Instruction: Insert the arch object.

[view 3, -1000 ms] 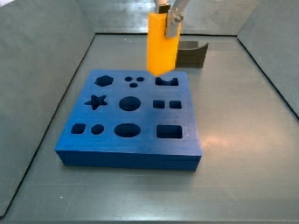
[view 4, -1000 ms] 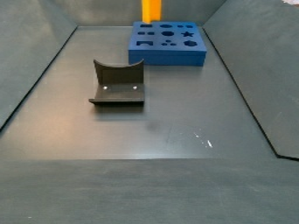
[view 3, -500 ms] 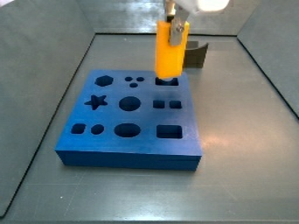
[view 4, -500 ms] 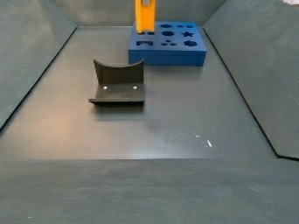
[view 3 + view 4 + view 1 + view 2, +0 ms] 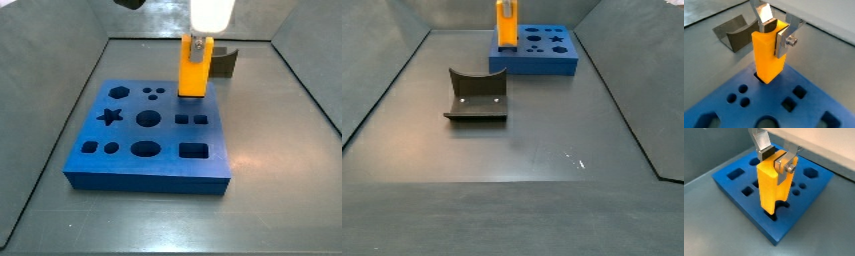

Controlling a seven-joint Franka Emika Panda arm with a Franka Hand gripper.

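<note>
**Arch piece lowered toward its slot**

The gripper was closed on the upper end of the arch object, its fingers pinching opposite faces so the block hung upright beneath them. That vertical hold likely kept it square to the blue board. Directly below the gripper, the block's lower end hung just above a cutout near the board's edge, not yet entered.

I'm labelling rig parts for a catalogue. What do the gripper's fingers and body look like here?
The gripper has two flat silver metal plate fingers; in both wrist views one shows round screw heads. A white, rounded body sits above them in a side view. No cables or markings are visible.
</note>
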